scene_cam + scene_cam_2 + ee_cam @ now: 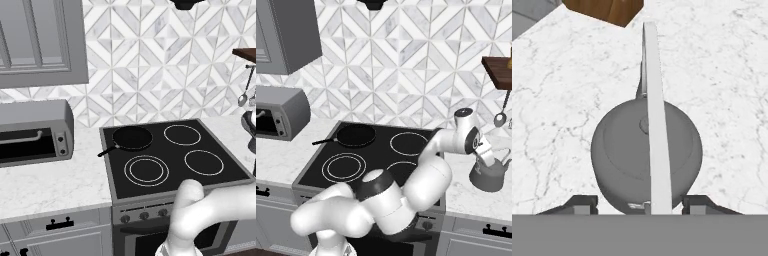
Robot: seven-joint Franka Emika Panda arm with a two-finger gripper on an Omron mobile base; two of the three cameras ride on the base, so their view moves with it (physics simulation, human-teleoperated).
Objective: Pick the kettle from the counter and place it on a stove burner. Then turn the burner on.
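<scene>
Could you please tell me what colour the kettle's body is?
The kettle is plain grey metal, clearest in the hand view.

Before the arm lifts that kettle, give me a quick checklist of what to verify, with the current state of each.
1. Small squat grey metal kettle upright on the white marble-look counter: ok.
2. Pincer straddles the kettle's thin arched handle: ok.
3. Fingers firmly clamped on the handle: not yet.
4. Single-ring burner free of cookware: ok.
5. Black frying pan off that burner: ok.
6. Path past the hanging ladle: cannot tell.
</scene>
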